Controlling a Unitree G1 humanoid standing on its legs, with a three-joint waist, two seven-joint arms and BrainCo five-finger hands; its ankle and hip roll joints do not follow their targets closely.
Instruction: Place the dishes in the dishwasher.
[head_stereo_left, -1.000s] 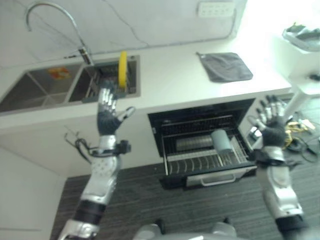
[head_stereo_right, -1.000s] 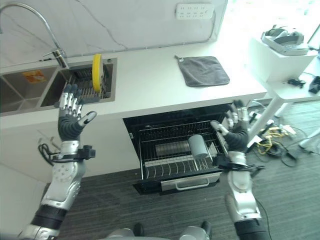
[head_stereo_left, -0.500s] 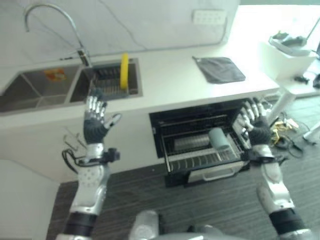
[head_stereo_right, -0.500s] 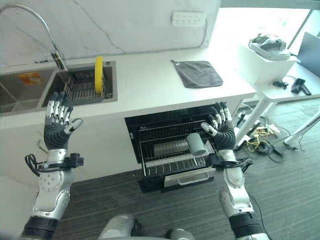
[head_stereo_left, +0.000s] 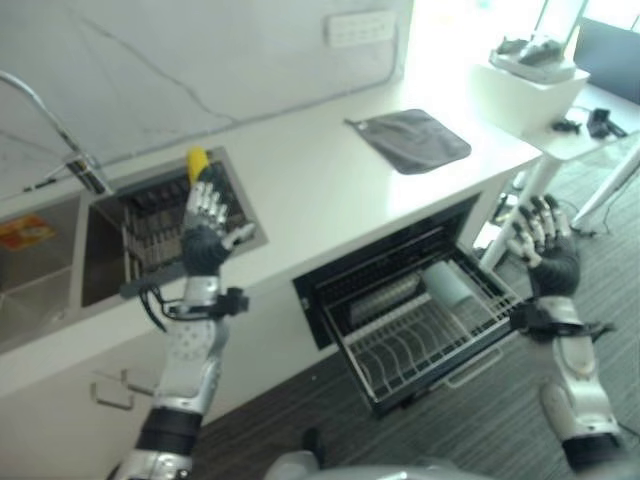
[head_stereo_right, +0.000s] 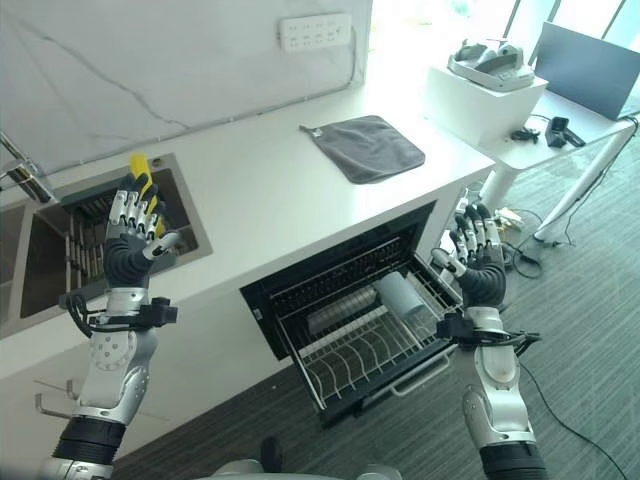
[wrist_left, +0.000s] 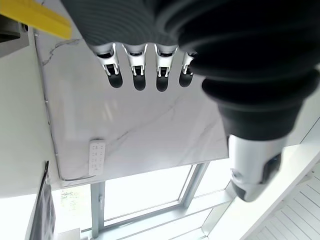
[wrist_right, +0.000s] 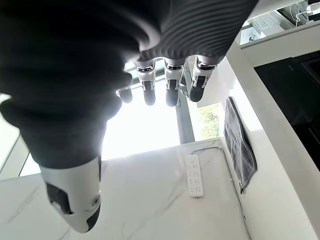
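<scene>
White stone counter (head_stereo_right: 260, 200) over an open dishwasher with its wire rack (head_stereo_right: 355, 345) pulled out. Yellow round plate (head_stereo_right: 140, 168) stands on edge in the sink's drying rack (head_stereo_right: 80, 235), left of the dishwasher. Left hand (head_stereo_right: 135, 235) just in front of the plate, fingers straight, empty; right hand (head_stereo_right: 480, 262) beside the wire rack, also spread, empty. Step looks like the reach; next move calls for closing on the plate's rim. Left wrist view catches the plate's edge (wrist_left: 35, 15); the eye views show where it stands.

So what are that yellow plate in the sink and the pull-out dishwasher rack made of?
The yellow plate looks like plastic or glazed ceramic: an even, bright colour, though I cannot tell which. The dishwasher rack looks like metal wire with a pale coating: thin rods in a grid with upright prongs.
</scene>
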